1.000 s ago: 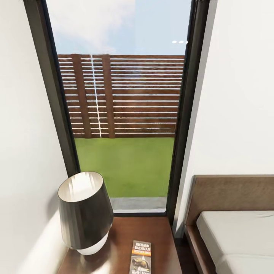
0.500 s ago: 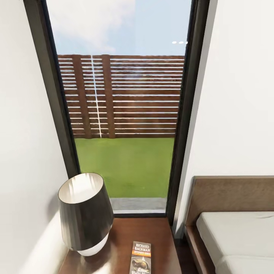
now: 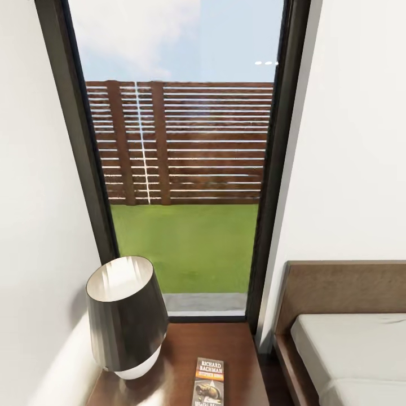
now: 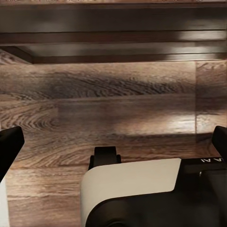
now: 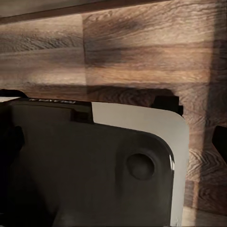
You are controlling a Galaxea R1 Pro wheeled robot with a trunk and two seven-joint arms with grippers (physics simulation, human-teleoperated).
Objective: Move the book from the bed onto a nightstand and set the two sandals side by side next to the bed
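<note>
The book [image 3: 208, 383], a dark paperback with an orange band, lies flat on the dark wooden nightstand [image 3: 225, 344] at the bottom of the head view. The bed [image 3: 355, 349], grey mattress against a brown headboard, stands just right of the nightstand. The sandals are out of view. My left gripper [image 4: 113, 142] hangs open over the plank floor, its black fingertips [image 4: 7, 146] far apart and nothing between them. My right gripper [image 5: 116, 139] is open too, one fingertip [image 5: 220, 142] showing over the floor, with part of my own body in front.
A black-shaded lamp [image 3: 125, 316] takes up the nightstand's left half, close to the book. Behind it a tall dark-framed window [image 3: 186, 169] shows a slatted fence and grass. White walls close in on both sides. Dark furniture [image 4: 113, 28] edges the floor in the left wrist view.
The whole head picture slid down by a few pixels early on, a camera shift. Book, lamp and bed kept their places.
</note>
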